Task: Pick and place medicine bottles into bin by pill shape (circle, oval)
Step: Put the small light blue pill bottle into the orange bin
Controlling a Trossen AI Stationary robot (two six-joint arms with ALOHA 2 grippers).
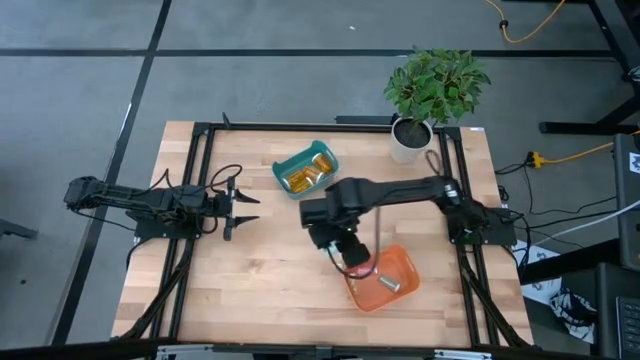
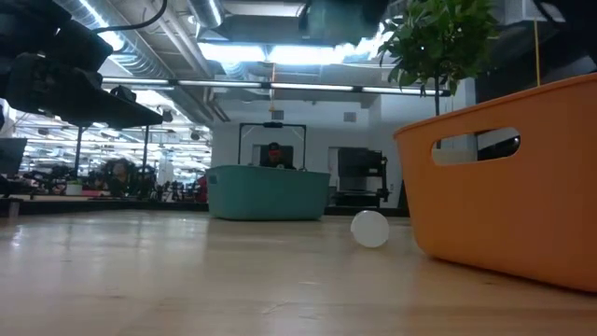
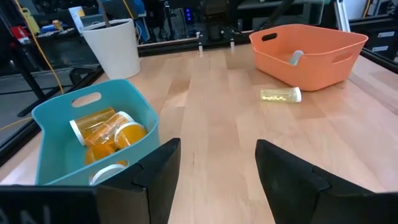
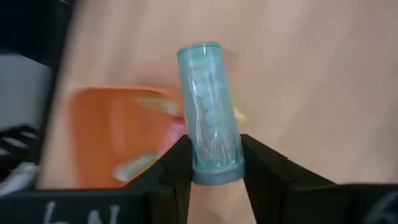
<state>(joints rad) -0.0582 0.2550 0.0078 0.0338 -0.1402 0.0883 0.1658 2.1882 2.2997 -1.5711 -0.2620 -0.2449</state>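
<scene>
My right gripper point(image 1: 348, 255) hovers over the table by the left edge of the orange bin point(image 1: 400, 270) and is shut on a teal pill bottle point(image 4: 208, 106). The orange bin holds several bottles. A yellowish bottle with a white cap point(image 3: 281, 94) lies on its side on the table beside that bin; its cap also shows in the low view point(image 2: 370, 229). A teal bin point(image 1: 283, 163) holds several amber bottles point(image 3: 109, 130). My left gripper point(image 1: 243, 208) waits open and empty at the table's left. My right gripper pinches the teal bottle between its two fingers, on the sides of the body right by the grey cap end point(image 4: 214, 163). The bottle runs along the fingers and sticks out ahead of them. It is lifted clear, above the table and the orange bin's edge point(image 4: 118, 93).
A potted plant in a white pot point(image 1: 412, 138) stands at the table's far right. Black frame rails point(image 1: 200, 160) run along the table's left and right sides. Bare wood lies between the two bins point(image 1: 270, 260).
</scene>
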